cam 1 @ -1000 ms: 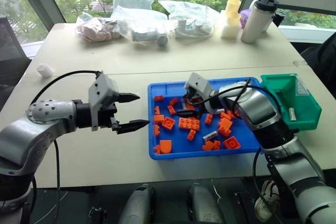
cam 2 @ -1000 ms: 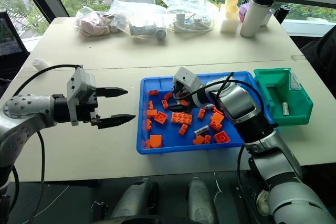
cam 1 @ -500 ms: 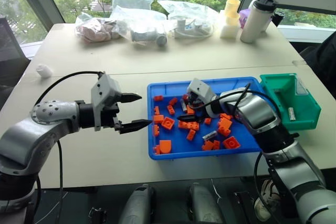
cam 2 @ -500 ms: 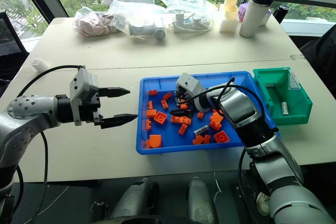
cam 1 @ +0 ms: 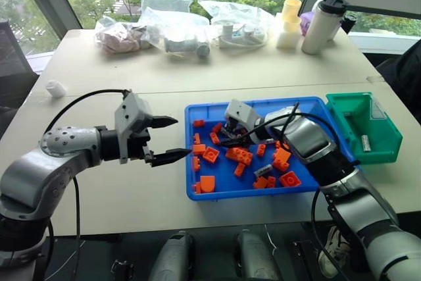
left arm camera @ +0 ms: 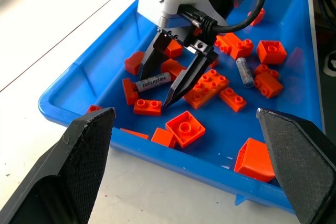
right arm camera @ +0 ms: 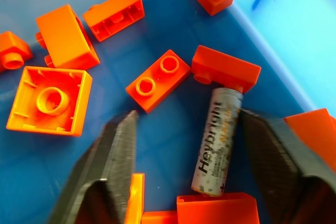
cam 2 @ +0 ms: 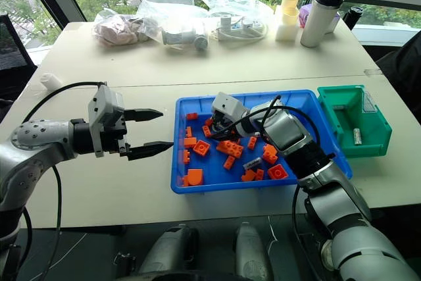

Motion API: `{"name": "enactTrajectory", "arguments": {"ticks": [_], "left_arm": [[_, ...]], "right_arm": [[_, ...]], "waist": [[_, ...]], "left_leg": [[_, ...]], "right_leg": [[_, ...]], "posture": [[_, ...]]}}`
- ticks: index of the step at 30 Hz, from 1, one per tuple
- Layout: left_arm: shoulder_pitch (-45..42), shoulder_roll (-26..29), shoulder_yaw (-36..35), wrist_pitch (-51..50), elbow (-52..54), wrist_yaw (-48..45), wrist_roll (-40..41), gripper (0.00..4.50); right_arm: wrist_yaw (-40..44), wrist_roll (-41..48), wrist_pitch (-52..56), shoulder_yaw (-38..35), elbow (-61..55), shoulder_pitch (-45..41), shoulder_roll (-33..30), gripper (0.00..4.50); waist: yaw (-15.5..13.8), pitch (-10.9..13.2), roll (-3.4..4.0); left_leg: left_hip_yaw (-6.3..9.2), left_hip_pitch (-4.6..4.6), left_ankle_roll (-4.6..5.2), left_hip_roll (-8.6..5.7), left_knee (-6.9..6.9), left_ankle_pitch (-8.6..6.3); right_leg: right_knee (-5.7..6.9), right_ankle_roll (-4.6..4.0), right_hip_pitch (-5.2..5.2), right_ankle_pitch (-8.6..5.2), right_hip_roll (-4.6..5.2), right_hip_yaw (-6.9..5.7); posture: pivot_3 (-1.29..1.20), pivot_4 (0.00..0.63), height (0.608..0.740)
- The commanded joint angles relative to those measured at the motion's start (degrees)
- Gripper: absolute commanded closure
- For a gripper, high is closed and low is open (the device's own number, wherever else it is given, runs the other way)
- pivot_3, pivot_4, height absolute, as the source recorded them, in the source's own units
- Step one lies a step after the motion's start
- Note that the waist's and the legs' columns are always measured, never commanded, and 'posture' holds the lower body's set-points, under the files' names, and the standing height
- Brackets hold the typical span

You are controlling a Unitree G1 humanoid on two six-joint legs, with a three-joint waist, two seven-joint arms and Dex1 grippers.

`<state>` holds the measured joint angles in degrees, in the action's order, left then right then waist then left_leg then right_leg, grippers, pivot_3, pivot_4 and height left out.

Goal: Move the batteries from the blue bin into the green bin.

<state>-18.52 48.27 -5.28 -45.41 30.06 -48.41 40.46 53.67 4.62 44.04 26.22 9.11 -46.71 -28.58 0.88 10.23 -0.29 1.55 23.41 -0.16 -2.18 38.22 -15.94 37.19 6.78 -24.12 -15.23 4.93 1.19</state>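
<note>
The blue bin (cam 1: pixel 256 193) sits on the table's near right side, strewn with orange bricks (cam 1: pixel 238 155). My right gripper (left arm camera: pixel 154 92) reaches down into its far left part and is open. Its two fingers (right arm camera: pixel 115 161) straddle one of the batteries (right arm camera: pixel 218 140), a silver one lying flat; one finger is close to it, the other stands apart. A second battery (left arm camera: pixel 244 72) lies among the bricks nearer the bin's middle. A third battery (cam 1: pixel 366 143) rests inside the green bin (cam 1: pixel 347 101), just right of the blue one. My left gripper (cam 1: pixel 181 137) hovers open left of the blue bin.
Clear plastic bags (cam 1: pixel 184 27), stacked cups (cam 1: pixel 289 24) and a white bottle with a black lid (cam 1: pixel 323 25) line the table's far edge. A small white object (cam 1: pixel 56 88) lies at the far left. Bare tabletop lies between the bags and the bins.
My right gripper has sunk a little toward the bin floor and its fingers have drawn closer around the battery. The left arm has kept still.
</note>
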Motion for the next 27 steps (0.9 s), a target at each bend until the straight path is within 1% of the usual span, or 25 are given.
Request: {"name": "enactTrajectory", "arguments": {"ticks": [1, 2, 3, 9, 13, 15, 17, 18, 19, 20, 22, 24, 25, 26, 27], "left_arm": [[0.0, 0.1, -0.8, 1.1, 1.3, -0.1, 0.0, 0.00], [0.0, 0.2, -0.8, 1.1, 1.2, -0.1, 0.0, 0.00], [0.0, 0.2, -0.8, 1.1, 1.1, -0.2, 0.0, 0.00], [0.0, 1.3, 0.4, 1.4, 0.9, -1.8, -0.9, 0.00], [-0.5, 0.4, 0.2, 1.9, 0.1, -2.1, -0.8, 0.00], [-2.6, -2.0, 0.1, 1.8, -1.0, -1.3, 0.4, 0.00], [-4.0, -3.7, 0.3, 1.5, -1.6, -0.9, 1.3, 0.00], [-4.9, -4.5, 1.5, 2.0, -2.1, -1.4, 0.7, 0.00], [-5.6, -5.0, 2.3, 2.4, -2.5, -1.7, 0.3, 0.00], [-7.2, -6.4, 3.8, 3.0, -3.5, -2.1, -0.2, 0.00], [-9.8, -8.3, 6.2, 4.0, -5.3, -3.2, -1.1, 0.00], [-13.8, -10.4, 9.3, 5.4, -7.9, -5.3, -2.4, 0.00], [-15.8, -11.5, 10.5, 6.0, -9.2, -6.4, -2.8, 0.00], [-16.9, -12.1, 11.1, 6.3, -10.0, -7.1, -3.1, 0.00], [-18.3, -12.9, 11.7, 7.0, -11.3, -8.0, -3.4, 0.00]], "right_arm": [[0.8, -0.9, 0.8, 0.8, -0.8, 0.0, 0.1, 3.62], [0.8, -0.9, 1.0, 0.6, -1.2, 0.0, 0.0, 4.16], [0.7, -0.9, 1.2, 0.4, -1.6, 0.0, 0.1, 4.48], [-0.5, 0.1, 3.9, -2.2, -5.4, 0.3, -0.1, 4.44], [-2.5, 2.3, 8.1, -7.1, -10.8, 1.2, -0.9, 4.44], [-5.6, 5.4, 13.5, -15.6, -15.4, 1.3, -0.6, 4.44], [-8.1, 8.2, 19.2, -22.2, -19.1, 1.1, -0.1, 4.44], [-9.4, 10.0, 23.8, -27.2, -21.6, 0.6, 0.1, 4.44], [-10.6, 11.4, 27.2, -30.7, -23.3, 0.3, 0.4, 4.44], [-12.2, 12.6, 29.9, -36.3, -25.4, -0.1, 0.6, 4.44], [-15.0, 14.4, 33.8, -44.5, -27.8, -1.0, 1.1, 4.44], [-16.9, 15.5, 36.0, -52.7, -29.6, -1.0, -0.7, 4.44], [-17.5, 15.1, 36.0, -55.3, -30.0, 0.6, -3.5, 4.44], [-18.1, 14.9, 35.8, -56.6, -30.3, 1.8, -5.6, 4.44], [-18.5, 13.8, 34.8, -57.7, -30.1, 4.8, -9.2, 4.44]], "waist": [[0.0, 0.0, 0.00], [0.0, 0.0, 0.00], [0.0, 0.0, 0.00], [0.0, 0.0, 0.00], [-0.1, 0.0, 0.00], [-0.3, 0.0, 0.01], [-0.4, 0.0, 0.00], [-0.4, 0.0, 0.00], [-0.4, 0.0, 0.00], [-0.5, 0.0, 0.00], [-0.4, 0.0, 0.00], [-0.5, 0.0, 0.00], [-0.6, 0.0, 0.00], [-0.8, 0.0, 0.00], [-0.7, 0.0, 0.00]], "left_leg": [[0.00, 0.00, 0.00, 0.00, 0.00, 0.00], [0.00, 0.00, 0.00, 0.00, 0.00, 0.00], [0.00, 0.00, 0.00, 0.00, 0.00, 0.00], [0.00, 0.00, 0.00, 0.00, 0.00, 0.00], [0.00, 0.01, -0.01, 0.00, 0.00, 0.00], [0.00, 0.02, 0.00, -0.01, 0.00, 0.00], [0.02, 0.07, -0.01, -0.02, 0.02, 0.01], [0.02, 0.07, -0.01, -0.03, 0.02, 0.00], [0.02, 0.07, -0.01, -0.04, 0.01, 0.00], [0.03, 0.07, 0.00, -0.05, 0.01, 0.00], [0.03, 0.08, 0.00, -0.05, 0.00, 0.00], [0.03, 0.08, 0.00, -0.05, 0.00, 0.00], [0.01, 0.08, 0.00, -0.05, 0.00, 0.00], [0.01, 0.08, 0.01, -0.07, 0.00, 0.00], [0.00, 0.09, 0.01, -0.09, 0.00, 0.00]], "right_leg": [[0.00, 0.00, 0.00, 0.00, 0.00, 0.00], [0.00, 0.00, 0.00, 0.00, 0.00, 0.00], [0.00, 0.00, 0.00, 0.00, 0.00, 0.00], [0.00, 0.00, -0.01, 0.00, 0.01, 0.00], [0.00, 0.00, -0.02, 0.00, 0.02, 0.01], [0.00, 0.00, -0.02, 0.00, 0.03, 0.01], [0.00, 0.00, -0.04, 0.00, 0.04, -0.01], [0.00, 0.00, -0.03, 0.00, 0.05, -0.01], [0.00, 0.00, -0.03, 0.00, 0.07, 0.00], [0.00, 0.00, -0.03, 0.00, 0.07, 0.00], [0.00, 0.00, -0.03, 0.00, 0.07, -0.01], [0.00, 0.00, -0.03, 0.00, 0.06, -0.01], [-0.01, 0.00, -0.02, 0.00, 0.05, -0.01], [-0.01, 0.00, 0.00, 0.00, 0.05, -0.02], [-0.03, 0.00, -0.01, 0.00, 0.06, -0.02]], "posture": [[0.00, 0.150, 0.740], [0.00, 0.150, 0.740], [0.00, 0.150, 0.740], [0.00, 0.150, 0.740], [0.00, 0.150, 0.740], [0.00, 0.150, 0.740], [0.00, 0.150, 0.740], [0.00, 0.150, 0.740], [0.00, 0.150, 0.740], [0.00, 0.150, 0.740], [0.00, 0.150, 0.740], [0.00, 0.150, 0.740], [0.00, 0.150, 0.740], [0.00, 0.150, 0.740], [0.00, 0.150, 0.740]]}}
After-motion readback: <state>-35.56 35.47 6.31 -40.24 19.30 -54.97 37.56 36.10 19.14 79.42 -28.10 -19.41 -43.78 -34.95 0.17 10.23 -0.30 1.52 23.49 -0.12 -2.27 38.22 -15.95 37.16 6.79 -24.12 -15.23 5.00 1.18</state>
